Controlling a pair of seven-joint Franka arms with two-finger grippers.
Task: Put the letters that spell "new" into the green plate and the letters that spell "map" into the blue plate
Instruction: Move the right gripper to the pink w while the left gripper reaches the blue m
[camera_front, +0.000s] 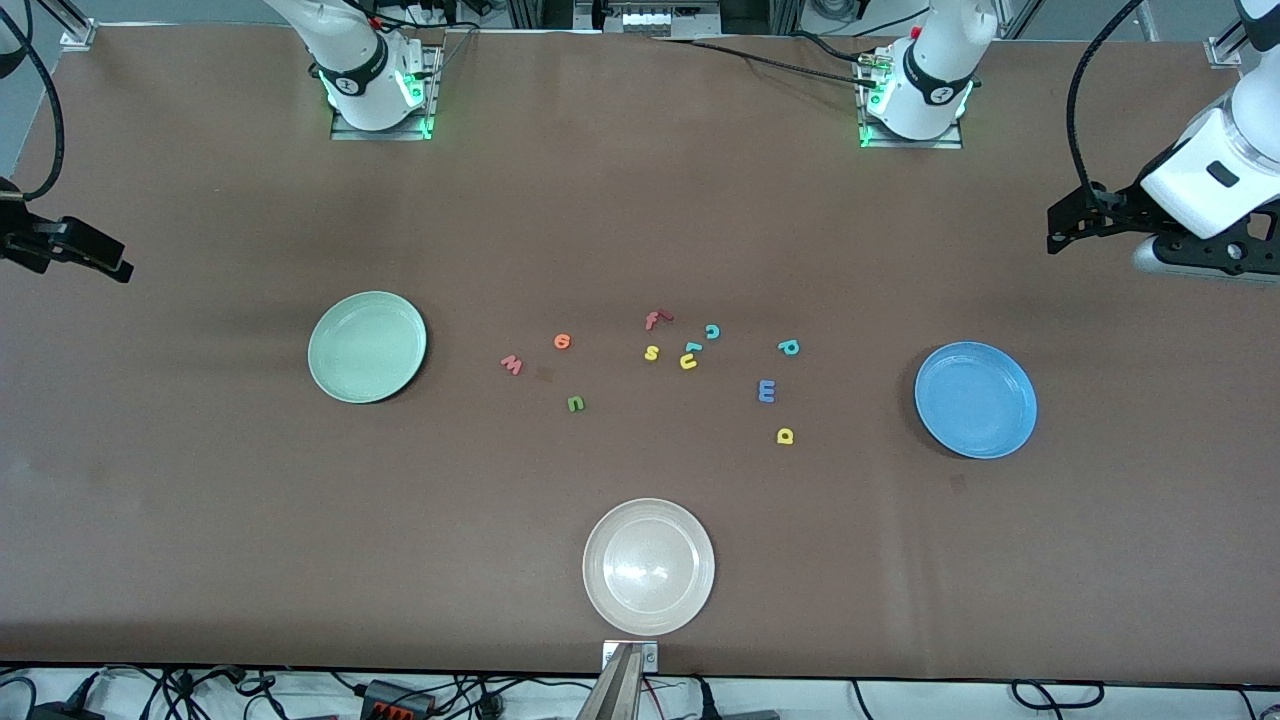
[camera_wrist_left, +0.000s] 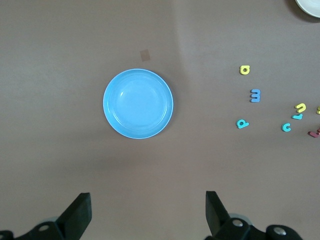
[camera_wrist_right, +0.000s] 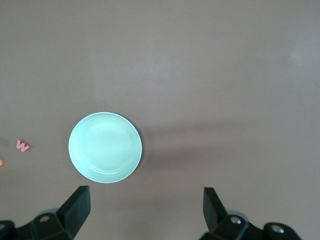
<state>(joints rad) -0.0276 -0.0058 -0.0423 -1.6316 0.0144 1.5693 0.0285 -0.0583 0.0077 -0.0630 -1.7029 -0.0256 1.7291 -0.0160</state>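
- Both plates bare, no letter moved yet; all six task letters lie loose on the worktop (camera_front: 200, 560) between the plates.
- "new" set: red w (camera_front: 511, 364), orange e (camera_front: 562, 341) and dark green n (camera_front: 575, 403) cluster toward the green plate (camera_front: 367, 347), at the right arm's end. The w is the nearest of the three to the plate, the n the nearest to the front camera.
- "map" set: teal p (camera_front: 788, 347), blue m (camera_front: 767, 391) and yellow a (camera_front: 785, 435) cluster toward the blue plate (camera_front: 976, 399), at the left arm's end. The a is the nearest of these to the front camera.
- Decoys sit in the middle between the sets: red f (camera_front: 655, 320), yellow s (camera_front: 651, 352), teal c (camera_front: 712, 331), yellow u (camera_front: 688, 362). A whitish-beige plate (camera_front: 648, 566) lies nearest the front camera.
- Right gripper (camera_wrist_right: 145, 210): high at the worktop's edge at its own end, fingers spread wide, holding nothing. Its wrist view looks down on the green plate, with the w at the frame's margin.
- Left gripper (camera_wrist_left: 148, 212): high at its own end, fingers spread wide, empty. Its wrist view shows the blue plate, with p, m and a past it.
- Deciding relation: each plate lies nearer its arm's end than that arm's letters, but only the right arm's reach must pass over its plate. Judged pairing: right arm for w, e, n; left arm for p, m, a.
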